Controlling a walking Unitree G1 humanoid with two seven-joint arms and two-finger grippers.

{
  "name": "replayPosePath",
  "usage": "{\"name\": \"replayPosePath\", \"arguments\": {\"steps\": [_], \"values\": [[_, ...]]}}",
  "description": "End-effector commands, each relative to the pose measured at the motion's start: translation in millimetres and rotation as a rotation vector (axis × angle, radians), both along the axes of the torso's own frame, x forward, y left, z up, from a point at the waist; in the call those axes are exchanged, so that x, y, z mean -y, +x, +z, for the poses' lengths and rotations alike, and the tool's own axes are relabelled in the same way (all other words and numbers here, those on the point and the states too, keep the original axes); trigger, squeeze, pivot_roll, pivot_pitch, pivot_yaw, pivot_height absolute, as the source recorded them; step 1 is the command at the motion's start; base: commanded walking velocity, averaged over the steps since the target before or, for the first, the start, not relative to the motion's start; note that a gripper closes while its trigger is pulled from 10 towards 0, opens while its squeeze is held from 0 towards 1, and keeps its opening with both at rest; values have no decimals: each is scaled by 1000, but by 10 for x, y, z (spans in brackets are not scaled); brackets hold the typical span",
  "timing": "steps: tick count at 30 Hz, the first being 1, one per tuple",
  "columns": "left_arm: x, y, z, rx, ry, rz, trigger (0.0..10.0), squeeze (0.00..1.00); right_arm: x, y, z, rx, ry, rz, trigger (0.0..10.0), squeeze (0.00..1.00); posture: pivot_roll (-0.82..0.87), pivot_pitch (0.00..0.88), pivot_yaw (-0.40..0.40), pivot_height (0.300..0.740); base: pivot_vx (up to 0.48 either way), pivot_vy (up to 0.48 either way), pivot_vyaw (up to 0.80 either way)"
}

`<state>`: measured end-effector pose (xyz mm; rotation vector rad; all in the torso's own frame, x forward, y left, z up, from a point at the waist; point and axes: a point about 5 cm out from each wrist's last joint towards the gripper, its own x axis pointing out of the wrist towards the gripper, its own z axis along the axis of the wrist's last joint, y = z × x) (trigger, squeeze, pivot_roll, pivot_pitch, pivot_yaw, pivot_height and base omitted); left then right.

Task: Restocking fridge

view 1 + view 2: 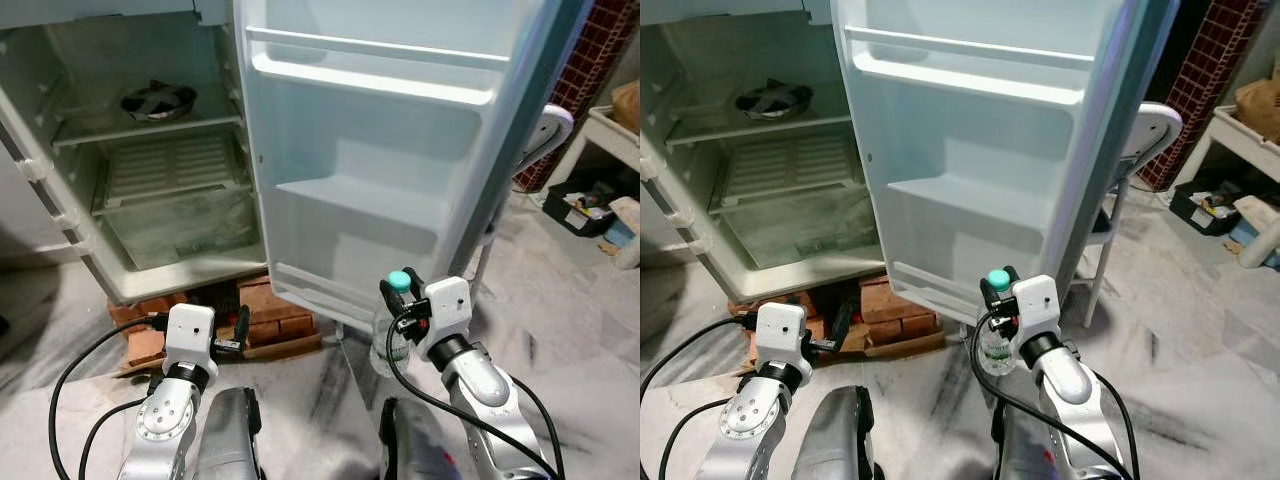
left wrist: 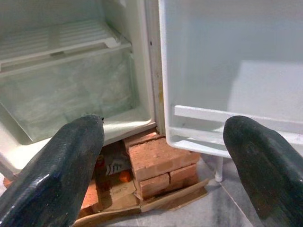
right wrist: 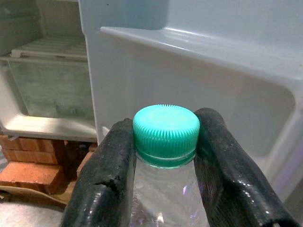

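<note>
We held a water bottle (image 3: 165, 156) before the open fridge door (image 1: 400, 150).
Our right hand (image 3: 165, 142) gripped its neck; our left hand (image 2: 163, 156) hung open.

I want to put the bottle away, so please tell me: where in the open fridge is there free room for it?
The right gripper holds the bottle by its neck before the open door. Free patches: the door's bottom shelf, its middle ledge and its top rack; also the white wire shelf inside. Also free: the upper inner shelf, beside the metal bowl.
</note>
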<state>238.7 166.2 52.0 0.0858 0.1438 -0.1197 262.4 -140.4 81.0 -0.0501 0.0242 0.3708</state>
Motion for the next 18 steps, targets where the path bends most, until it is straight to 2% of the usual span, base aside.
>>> {"name": "replayPosePath", "arguments": {"steps": [1, 5, 9, 18], "values": [[-21, 24, 12, 3, 15, 7, 10000, 0, -41, 37, 52, 29, 3, 15, 10000, 0, -17, 38, 12, 566, 0, 0, 0], [-22, 9, 6, -2, 34, 13, 10000, 0, -90, 42, 55, 31, 8, 27, 10000, 0, -18, 54, 9, 566, 0, 0, 0], [-60, -34, -2, -16, 54, 33, 10000, 0, -217, 56, 82, 41, 16, 70, 10000, 0, -11, 87, 5, 566, 0, 0, 0], [-82, -151, 55, -15, 72, 54, 10000, 0, -310, 103, 100, 45, 38, 78, 10000, 0, 18, 129, -3, 527, 0, 0, 0]]}}
